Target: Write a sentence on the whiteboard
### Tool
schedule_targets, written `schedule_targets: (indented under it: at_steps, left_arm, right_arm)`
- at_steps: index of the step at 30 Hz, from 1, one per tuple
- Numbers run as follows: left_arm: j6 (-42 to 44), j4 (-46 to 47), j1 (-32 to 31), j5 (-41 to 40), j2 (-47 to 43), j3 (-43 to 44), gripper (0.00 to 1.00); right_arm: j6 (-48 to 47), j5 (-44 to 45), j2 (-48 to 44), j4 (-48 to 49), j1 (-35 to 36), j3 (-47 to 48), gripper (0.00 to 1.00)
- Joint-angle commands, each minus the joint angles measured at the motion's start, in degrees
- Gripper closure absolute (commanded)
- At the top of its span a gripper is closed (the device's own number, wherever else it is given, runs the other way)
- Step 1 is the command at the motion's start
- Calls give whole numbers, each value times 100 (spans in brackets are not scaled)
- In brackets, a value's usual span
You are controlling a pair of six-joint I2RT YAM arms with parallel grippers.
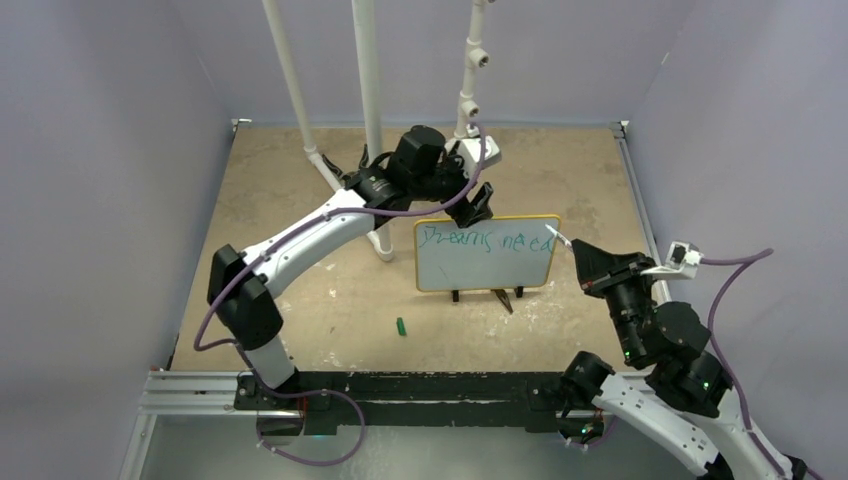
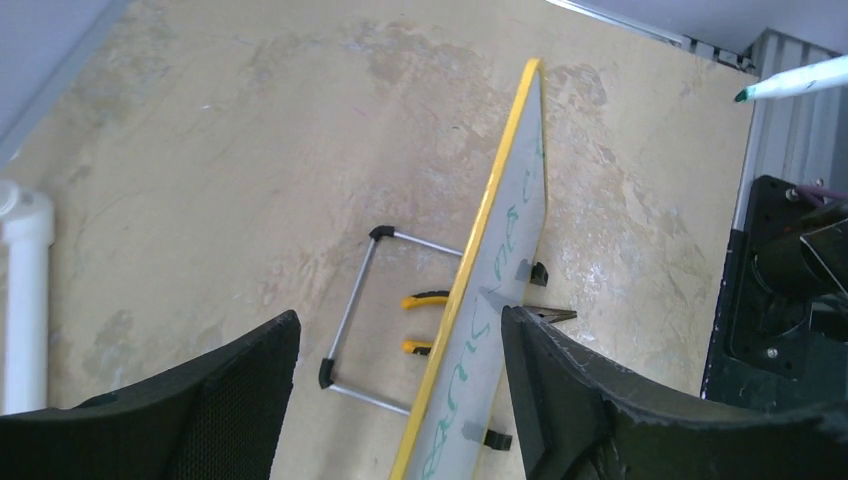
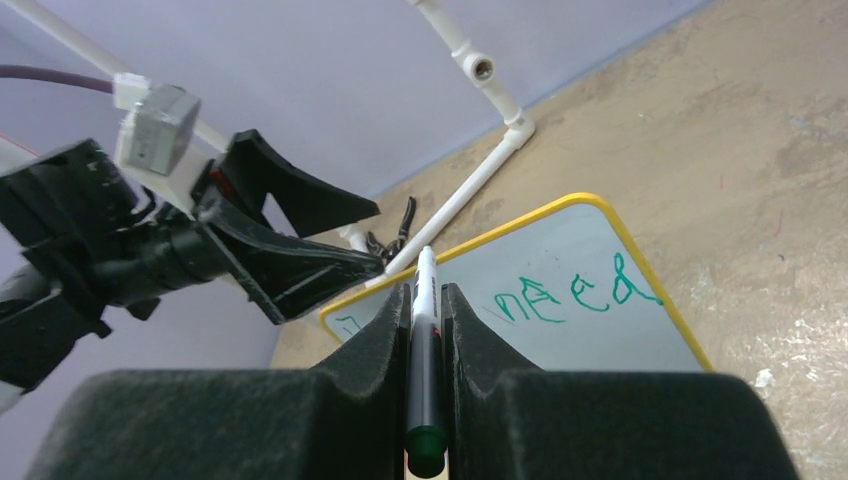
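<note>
The whiteboard stands upright mid-table, its yellow rim around a white face. The green sentence reads "Dreams need" along the top line; the word "need" shows in the right wrist view. My left gripper is open at the board's top edge, and in its wrist view the board runs between the spread fingers. My right gripper is shut on a green marker, with the tip just off the board's upper right corner. The marker tip also shows in the left wrist view.
A green marker cap lies on the table in front of the board. Yellow-handled pliers and a wire stand lie under and behind the board. White pipes rise at the back. Purple walls close in the sides.
</note>
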Motion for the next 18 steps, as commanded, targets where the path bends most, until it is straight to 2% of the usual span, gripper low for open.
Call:
schedule_targets:
  at_steps: [1, 13, 18]
  left_arm:
    - [-644, 389, 173, -667, -926, -506, 28]
    - [-1715, -82, 701, -935, -2878, -2273, 28]
    - [-1951, -270, 988, -780, -3368, -2944, 28]
  right_arm:
    - [-433, -362, 334, 470, 16, -67, 100]
    - [-829, -902, 594, 1088, 16, -248, 100]
    - [-1380, -1805, 485, 1758, 16, -480, 100]
